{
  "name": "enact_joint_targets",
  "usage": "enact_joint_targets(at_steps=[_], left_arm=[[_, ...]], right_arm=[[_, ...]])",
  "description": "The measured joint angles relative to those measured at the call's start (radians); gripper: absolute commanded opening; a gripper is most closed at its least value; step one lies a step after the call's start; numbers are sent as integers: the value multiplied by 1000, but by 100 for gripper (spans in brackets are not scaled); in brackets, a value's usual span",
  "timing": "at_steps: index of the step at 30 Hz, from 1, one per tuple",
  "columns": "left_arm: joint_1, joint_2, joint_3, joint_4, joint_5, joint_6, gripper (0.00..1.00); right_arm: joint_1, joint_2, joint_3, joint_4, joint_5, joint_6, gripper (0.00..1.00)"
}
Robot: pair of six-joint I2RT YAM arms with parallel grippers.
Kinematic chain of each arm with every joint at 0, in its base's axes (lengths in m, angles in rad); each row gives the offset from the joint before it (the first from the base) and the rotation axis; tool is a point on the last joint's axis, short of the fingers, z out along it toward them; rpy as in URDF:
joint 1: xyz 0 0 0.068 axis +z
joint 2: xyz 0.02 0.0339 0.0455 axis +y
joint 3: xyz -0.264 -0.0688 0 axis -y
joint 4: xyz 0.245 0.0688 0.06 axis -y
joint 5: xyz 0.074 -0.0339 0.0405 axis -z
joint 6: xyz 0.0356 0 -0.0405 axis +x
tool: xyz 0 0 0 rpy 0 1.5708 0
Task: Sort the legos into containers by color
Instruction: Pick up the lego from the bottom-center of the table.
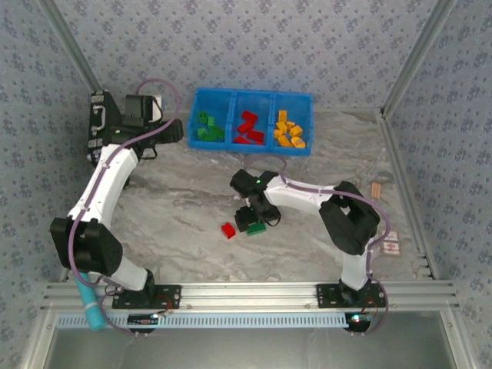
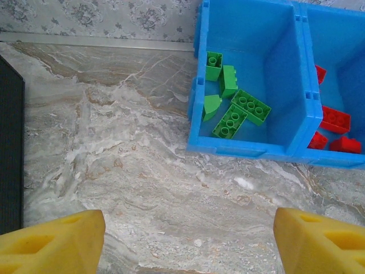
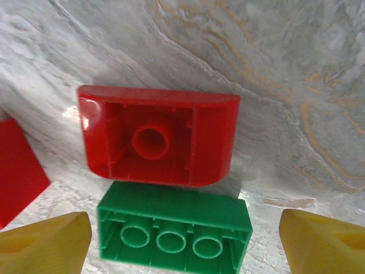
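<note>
Two legos lie hollow side up under my right gripper (image 3: 185, 242): a green brick (image 3: 174, 231) between its yellow fingertips (image 3: 45, 242) and a red brick (image 3: 157, 137) just beyond. The jaws stand open, clear of the green brick on both sides. Another red piece (image 3: 17, 168) shows at the left edge. From above, the right gripper (image 1: 257, 217) hovers over the green brick (image 1: 256, 228), with a red brick (image 1: 228, 230) to its left. The blue bin (image 1: 254, 98) holds green (image 1: 207, 128), red (image 1: 248, 127) and yellow (image 1: 290, 130) legos. My left gripper (image 2: 188, 242) is open over bare table before the green compartment (image 2: 274, 68).
A black case (image 1: 115, 115) stands at the back left beside the left arm, its edge (image 2: 10, 148) showing in the left wrist view. Small tan items (image 1: 377, 190) and a card (image 1: 390, 244) lie at the right. Aluminium rails border the marbled table (image 1: 184, 200).
</note>
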Motion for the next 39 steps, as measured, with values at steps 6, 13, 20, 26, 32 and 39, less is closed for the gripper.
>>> enact_joint_targets(at_steps=[6, 13, 20, 26, 32, 39], left_arm=[[2, 0, -2, 0, 3, 0, 78], [2, -8, -6, 1, 6, 0, 78], [2, -21, -6, 1, 6, 1, 78], [2, -34, -13, 4, 6, 7, 78], [2, -39, -32, 3, 18, 8, 78], [8, -92, -98, -8, 58, 24, 78]], right_arm=[[1, 25, -20, 14, -1, 7, 85], [1, 29, -26, 14, 16, 17, 74], [1, 28, -27, 9, 31, 19, 65], [0, 3, -25, -51, 43, 14, 61], [-34, -60, 116, -168, 71, -47, 61], [-127, -6, 460, -192, 110, -209, 61]])
